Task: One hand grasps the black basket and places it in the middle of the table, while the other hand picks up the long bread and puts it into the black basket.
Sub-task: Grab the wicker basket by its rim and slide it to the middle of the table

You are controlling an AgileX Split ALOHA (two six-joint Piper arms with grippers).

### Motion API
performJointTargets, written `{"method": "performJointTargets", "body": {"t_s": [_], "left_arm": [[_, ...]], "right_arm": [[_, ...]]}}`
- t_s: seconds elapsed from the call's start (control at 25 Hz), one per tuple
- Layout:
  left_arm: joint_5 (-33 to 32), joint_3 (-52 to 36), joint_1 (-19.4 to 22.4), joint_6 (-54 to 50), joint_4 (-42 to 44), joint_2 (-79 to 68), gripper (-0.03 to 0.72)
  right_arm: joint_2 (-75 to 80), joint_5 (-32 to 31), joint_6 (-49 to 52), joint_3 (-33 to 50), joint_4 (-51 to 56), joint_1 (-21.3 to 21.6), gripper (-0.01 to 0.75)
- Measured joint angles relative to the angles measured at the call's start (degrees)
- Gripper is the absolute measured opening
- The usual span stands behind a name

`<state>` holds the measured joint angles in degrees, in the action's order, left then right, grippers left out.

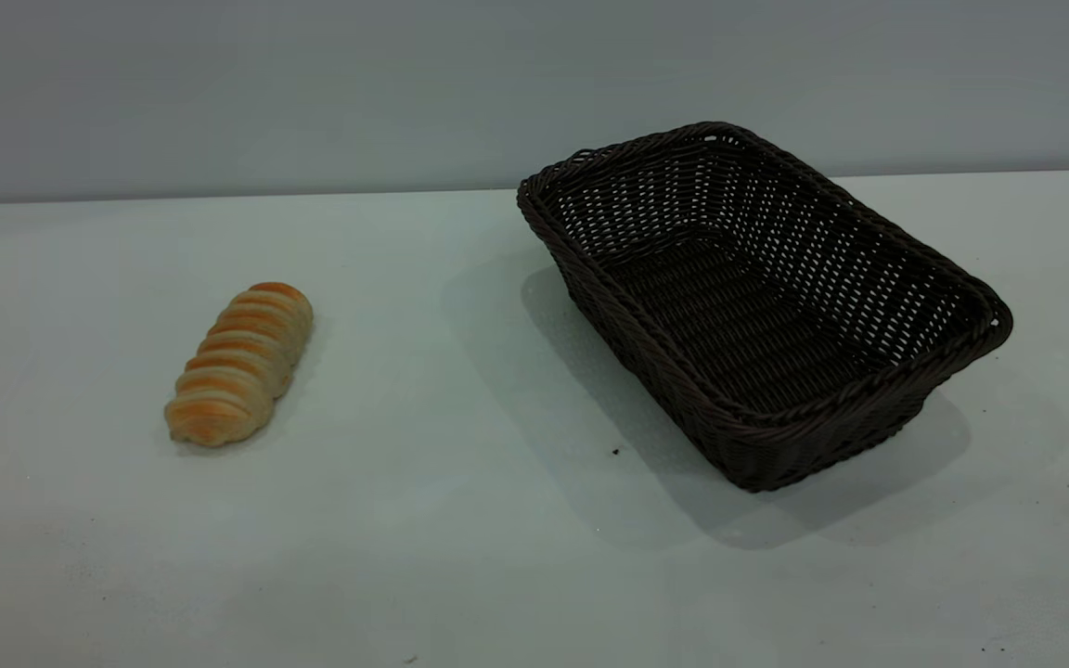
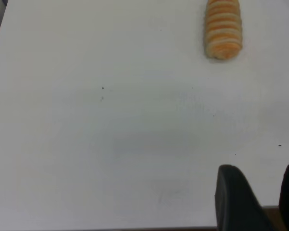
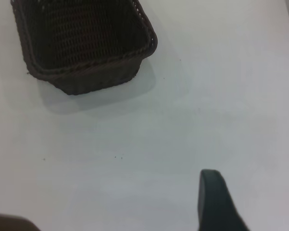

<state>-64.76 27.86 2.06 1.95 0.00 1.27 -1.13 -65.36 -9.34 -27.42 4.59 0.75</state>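
Note:
The long bread (image 1: 239,364), golden-orange with pale ridges, lies on the left part of the table (image 1: 460,464). The black basket (image 1: 632,329) stands empty on the right part, turned at an angle. Neither arm shows in the exterior view. In the left wrist view my left gripper (image 2: 260,185) hovers open over bare table near its front edge, well short of the bread (image 2: 223,29). In the right wrist view my right gripper (image 3: 252,195) is open over bare table, apart from the basket (image 3: 96,77), with nothing between its fingers.
A plain grey wall runs behind the table's far edge. A broad stretch of tabletop separates bread and basket. A few dark specks (image 1: 615,452) dot the surface. The table's near edge (image 2: 134,229) shows in the left wrist view.

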Motion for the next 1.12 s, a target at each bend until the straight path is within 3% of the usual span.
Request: {"method": "performJointTargets", "body": {"t_s": [1.12], "left_arm": [[1.0,0.5,0.0,0.6,-2.7,0.0,0.267]], "right_arm": [[0.0,1.1,-0.2,-0.3,-0.1,0.0,0.397]]}}
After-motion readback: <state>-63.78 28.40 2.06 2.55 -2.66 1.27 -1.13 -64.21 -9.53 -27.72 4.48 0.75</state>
